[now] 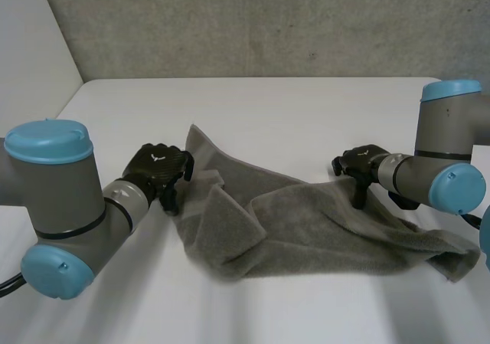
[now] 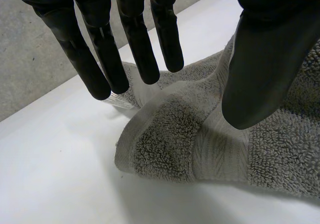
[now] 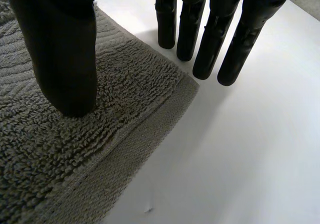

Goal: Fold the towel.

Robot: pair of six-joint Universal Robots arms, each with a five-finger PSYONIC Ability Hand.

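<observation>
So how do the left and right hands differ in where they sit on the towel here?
The left hand is at a rumpled, rolled-over end of the towel; the right hand is at a flat corner. The left hand's fingers mostly end over cloth; the right hand's fingers pass the edge, over bare table. Shared: both open, fingers straight, thumb above towel.

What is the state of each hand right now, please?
Left hand: open, fingers straight above the towel's bunched edge, holding nothing.
Right hand: open, thumb on the towel near a corner, fingers straight over the table.
</observation>
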